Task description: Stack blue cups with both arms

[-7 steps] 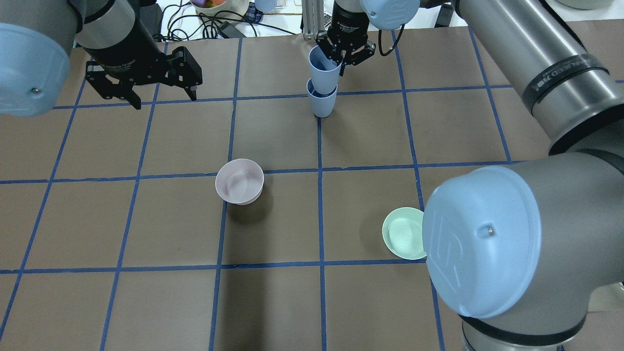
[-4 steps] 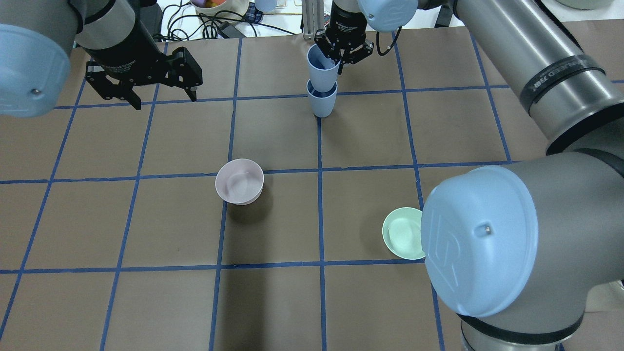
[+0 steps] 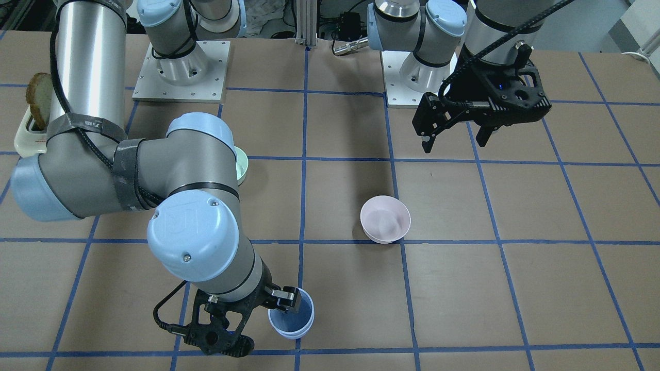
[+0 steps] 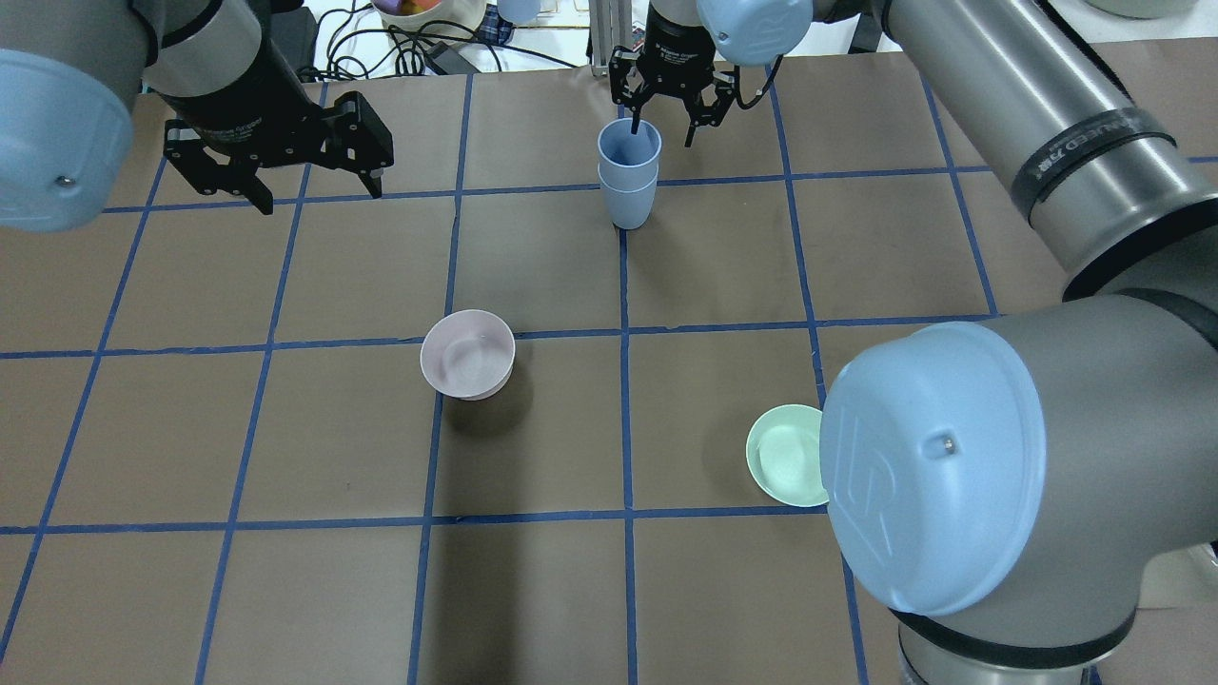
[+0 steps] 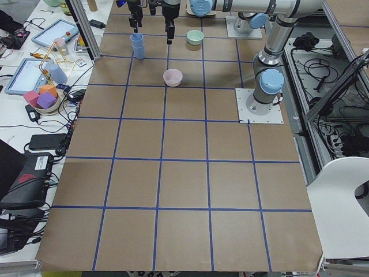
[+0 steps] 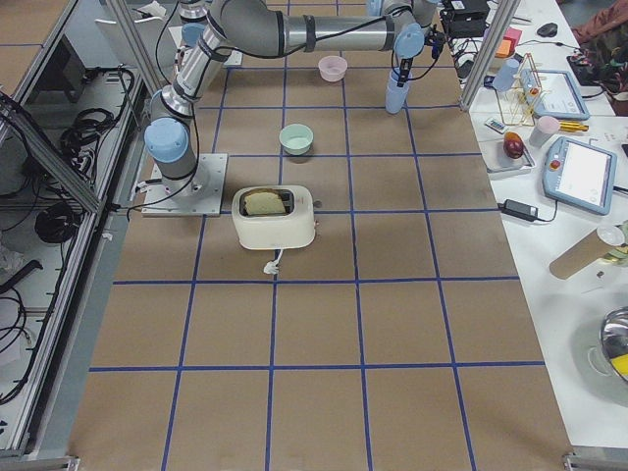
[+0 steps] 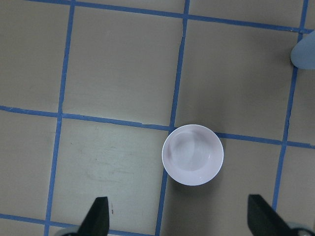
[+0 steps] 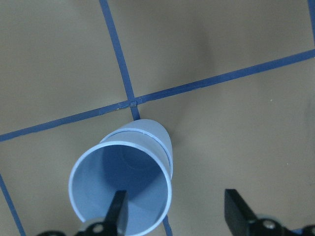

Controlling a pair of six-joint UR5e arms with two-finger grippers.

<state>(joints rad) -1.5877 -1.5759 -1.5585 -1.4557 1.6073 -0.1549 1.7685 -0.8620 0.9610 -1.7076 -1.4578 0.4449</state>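
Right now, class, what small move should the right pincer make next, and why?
Probably lift the right pincer straight up. Its jaws are open, the top cup sits nested in the bottom cup, and one finger hangs inside the rim, so sideways motion could tip the stack.

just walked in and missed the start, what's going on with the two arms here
The two blue cups stand nested, one inside the other. The right gripper is over them, jaws open, one finger dipped inside the top cup, gripping nothing. The left gripper hangs open and empty off to the side. The pink bowl and mint bowl sit apart from both.
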